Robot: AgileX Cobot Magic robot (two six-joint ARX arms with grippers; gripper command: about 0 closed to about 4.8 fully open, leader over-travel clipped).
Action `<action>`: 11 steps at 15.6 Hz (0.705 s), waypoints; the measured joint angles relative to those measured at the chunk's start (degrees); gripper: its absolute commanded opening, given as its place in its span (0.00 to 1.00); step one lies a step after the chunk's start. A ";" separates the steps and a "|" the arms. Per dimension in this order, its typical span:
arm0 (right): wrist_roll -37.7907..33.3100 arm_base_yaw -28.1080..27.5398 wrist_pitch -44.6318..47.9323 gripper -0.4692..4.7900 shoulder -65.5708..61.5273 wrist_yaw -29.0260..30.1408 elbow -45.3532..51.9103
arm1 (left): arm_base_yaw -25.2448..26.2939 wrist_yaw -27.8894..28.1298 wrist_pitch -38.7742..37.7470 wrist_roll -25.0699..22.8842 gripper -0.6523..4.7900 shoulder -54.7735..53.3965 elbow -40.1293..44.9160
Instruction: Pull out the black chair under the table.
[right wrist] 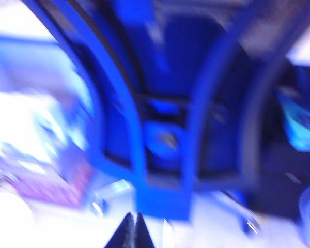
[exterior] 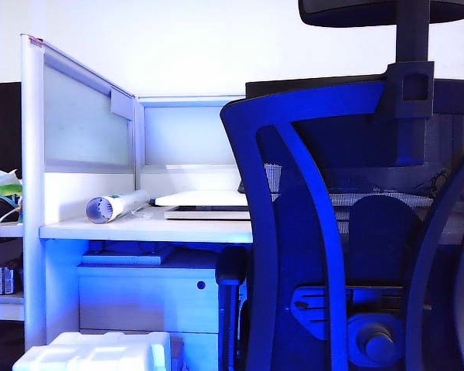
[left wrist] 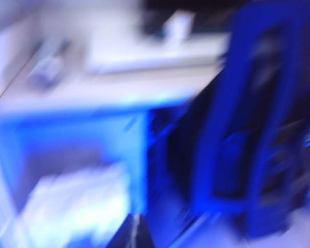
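White table (exterior: 139,229) fronts the black chair (exterior: 332,232); left gripper (left wrist: 136,232) and right gripper (right wrist: 133,232) pinched closed, empty.

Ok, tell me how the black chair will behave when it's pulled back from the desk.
The black chair is probably heavy, given its large frame. Its tall back and headrest suggest that a high pull may tip it. The mesh back likely flexes; the curved ribs look stiffer.

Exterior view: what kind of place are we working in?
Most likely an office cubicle. A white desk is walled by frosted partition screens, a mesh-backed office chair is pushed up to it, and a drawer cabinet sits underneath.
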State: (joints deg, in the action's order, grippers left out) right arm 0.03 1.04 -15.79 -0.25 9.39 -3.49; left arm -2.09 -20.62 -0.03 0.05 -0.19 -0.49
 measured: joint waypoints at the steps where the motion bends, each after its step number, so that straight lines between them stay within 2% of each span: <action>1: -1.01 0.00 1.42 0.43 0.00 0.83 0.00 | 0.00 -2.73 2.95 0.83 0.11 0.00 0.00; 2: -2.49 0.00 3.02 0.50 0.00 1.29 -0.02 | 0.00 -5.57 6.78 2.16 0.11 0.00 0.00; 4: -7.08 0.02 7.89 0.50 0.00 3.98 -0.22 | 0.00 -9.84 15.26 6.14 0.11 0.00 0.00; 5: -8.28 0.02 9.64 0.55 0.00 5.57 -0.61 | 0.00 -10.32 17.49 7.72 0.11 0.00 0.00; 7: -9.05 0.04 10.45 0.91 0.00 7.45 -2.71 | 0.00 -10.34 18.71 9.20 0.11 0.00 0.00; 8: -9.25 0.04 11.06 0.97 -0.04 7.52 -4.76 | 0.00 -10.38 18.62 9.51 0.11 0.00 0.00; 11: -11.56 0.07 13.90 1.00 -6.69 5.81 -12.04 | 0.00 -11.37 18.25 9.92 0.11 0.00 0.00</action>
State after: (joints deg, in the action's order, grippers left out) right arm -11.53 1.10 -1.89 -6.94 15.20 -15.53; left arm -2.09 -31.99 18.22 9.98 -0.19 -0.49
